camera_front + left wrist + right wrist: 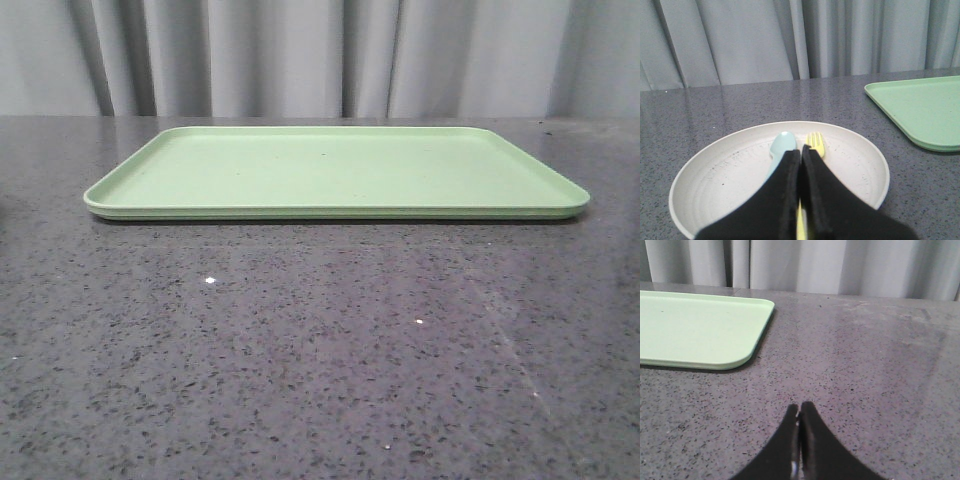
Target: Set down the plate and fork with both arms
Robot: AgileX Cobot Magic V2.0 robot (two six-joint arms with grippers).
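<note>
Right, up front only the green tray sits on the desk — no arm, plate or fork in sight. Over to the left wrist: the left hand is pinched shut, empty, above the fork, whose handle runs back beneath its fingers, tines forward, in the plate beside a blue spoon. Right wrist — the right hand is closed, empty, over bare desk beside the tray.
</note>
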